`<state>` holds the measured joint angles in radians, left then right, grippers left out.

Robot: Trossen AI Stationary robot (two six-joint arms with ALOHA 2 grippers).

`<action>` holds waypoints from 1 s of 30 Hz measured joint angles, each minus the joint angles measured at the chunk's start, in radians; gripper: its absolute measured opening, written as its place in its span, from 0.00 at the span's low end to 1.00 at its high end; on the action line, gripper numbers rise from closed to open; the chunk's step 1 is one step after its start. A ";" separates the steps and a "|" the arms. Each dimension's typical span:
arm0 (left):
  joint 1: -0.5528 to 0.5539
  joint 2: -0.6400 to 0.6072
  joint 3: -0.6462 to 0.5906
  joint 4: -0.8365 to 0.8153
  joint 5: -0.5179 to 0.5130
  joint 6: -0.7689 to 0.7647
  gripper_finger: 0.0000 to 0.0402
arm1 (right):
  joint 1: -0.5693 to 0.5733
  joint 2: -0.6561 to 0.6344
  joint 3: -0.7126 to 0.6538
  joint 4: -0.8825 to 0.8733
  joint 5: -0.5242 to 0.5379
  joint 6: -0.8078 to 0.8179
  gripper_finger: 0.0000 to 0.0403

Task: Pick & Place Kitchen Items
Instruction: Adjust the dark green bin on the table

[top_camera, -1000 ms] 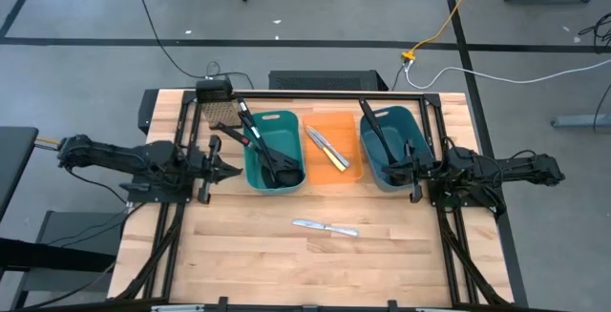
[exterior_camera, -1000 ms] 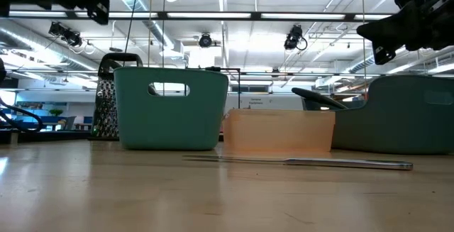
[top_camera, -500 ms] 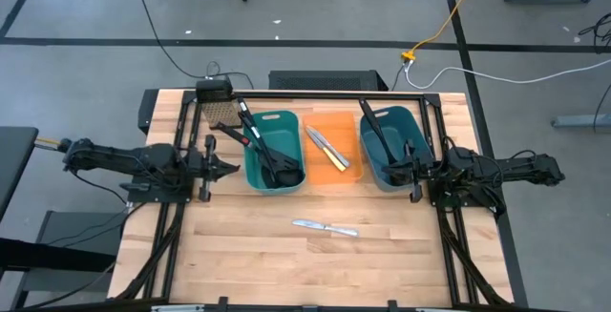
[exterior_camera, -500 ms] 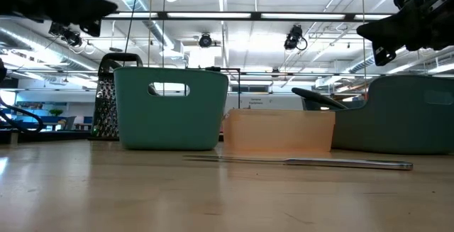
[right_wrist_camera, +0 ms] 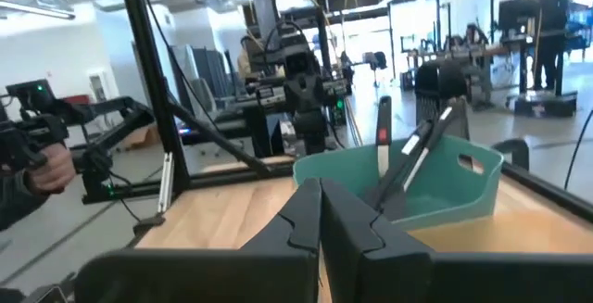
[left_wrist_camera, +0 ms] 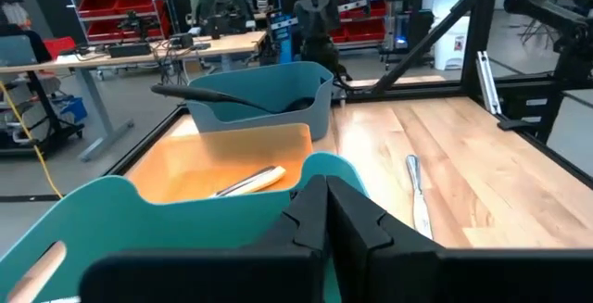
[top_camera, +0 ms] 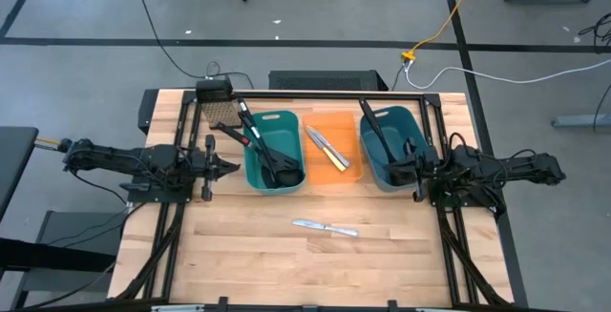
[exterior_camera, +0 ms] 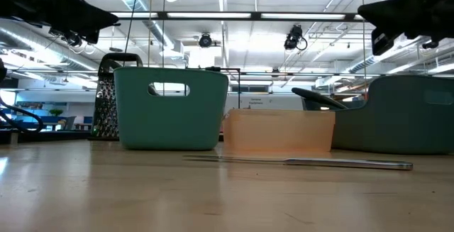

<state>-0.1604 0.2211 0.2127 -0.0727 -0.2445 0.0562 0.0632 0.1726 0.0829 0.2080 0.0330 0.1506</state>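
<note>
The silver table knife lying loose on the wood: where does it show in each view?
High view: silver table knife on bare wood in front of the orange bin.
Low view: knife a thin line before the orange bin.
Left wrist view: knife beside that bin.
Right wrist view: not seen.
Shared landmark: the orange bin.

Grey concrete floor (top_camera: 315,7) with trailing cables; red shelving (left_wrist_camera: 116,6), desks behind; bright ceiling strip lights (exterior_camera: 234,15).

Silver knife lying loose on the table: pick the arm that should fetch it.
Toss-up, slightly right. The silver knife lies near mid-table; the right gripper and left gripper, both shut and empty, hover about equally far away.
</note>
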 joint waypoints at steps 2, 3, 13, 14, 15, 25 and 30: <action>0.000 0.000 0.000 0.000 -0.002 -0.010 0.02 | 0.005 0.025 0.015 -0.001 0.001 0.012 0.03; 0.000 0.000 0.000 0.000 -0.002 -0.014 0.02 | 0.010 0.043 0.029 0.000 0.002 0.017 0.03; 0.000 0.000 0.000 0.013 -0.017 -0.003 0.03 | 0.160 0.446 0.367 -0.202 0.062 0.015 0.02; 0.000 0.000 0.000 0.012 -0.021 0.001 0.03 | 0.184 0.500 0.414 -0.246 0.075 0.025 0.02; 0.000 0.000 0.000 0.012 -0.023 0.003 0.03 | 0.208 0.557 0.462 -0.296 0.093 0.038 0.02; 0.000 0.000 0.000 0.023 -0.025 0.003 0.03 | 0.391 1.064 0.808 -0.635 0.204 0.341 0.15; 0.000 0.000 0.000 0.023 -0.025 0.003 0.03 | 0.432 1.250 0.895 -0.645 0.208 0.437 0.31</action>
<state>-0.1604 0.2211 0.2131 -0.0498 -0.2691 0.0593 0.4951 1.4227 0.9780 -0.4370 0.2411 0.5879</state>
